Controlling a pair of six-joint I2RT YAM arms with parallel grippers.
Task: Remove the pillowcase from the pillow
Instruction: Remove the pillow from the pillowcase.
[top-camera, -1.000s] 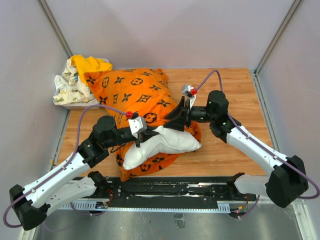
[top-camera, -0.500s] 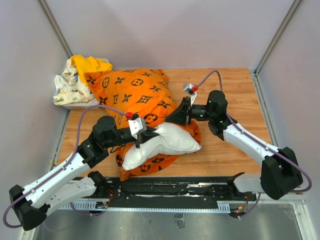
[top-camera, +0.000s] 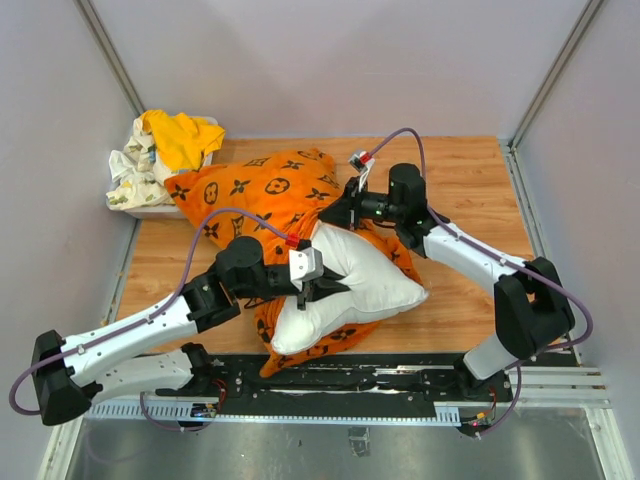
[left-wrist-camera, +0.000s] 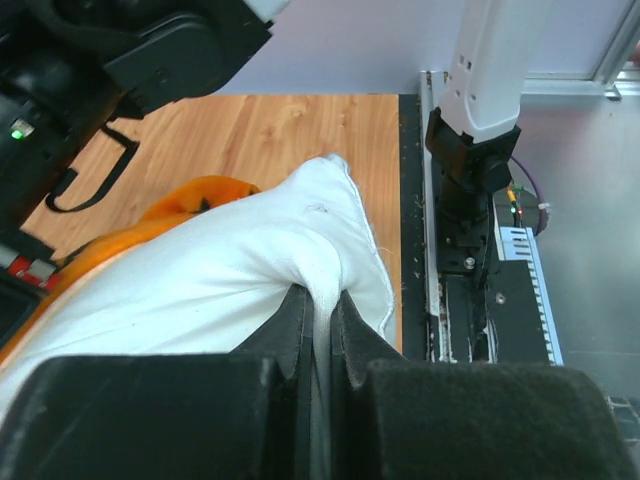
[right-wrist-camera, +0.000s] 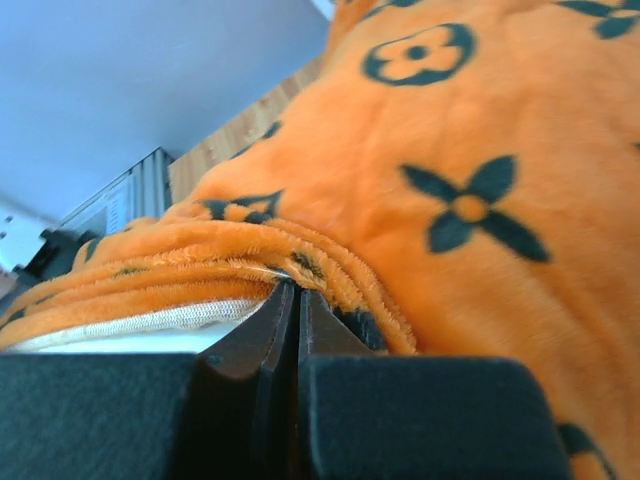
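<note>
The plump white rectangular pillow (top-camera: 365, 285) lies on the wooden table (top-camera: 470, 180), its near right part bare. The rest of it sits inside the bright orange plush pillowcase (top-camera: 260, 190) printed with black monogram and flower motifs. How far the pillow reaches in there is hidden. The case bunches off the pillow's far left side, and a strip of it pokes out under the pillow's near edge.

The left gripper (top-camera: 328, 290) is at the middle of the pillow's bare part. In the left wrist view its fingers pinch a thin fold of the white cover between them – held tight. The arm leaves the pillow's near left corner in view.

The right gripper (top-camera: 338, 212) is at the pillow's far edge, jaws pressed together on the pillowcase's rolled hem. The pinched bit is orange plush.

Well beyond the pillow's far left, a crumpled yellow cloth (top-camera: 180, 135) tops a white floral-print cloth (top-camera: 130, 170).
</note>
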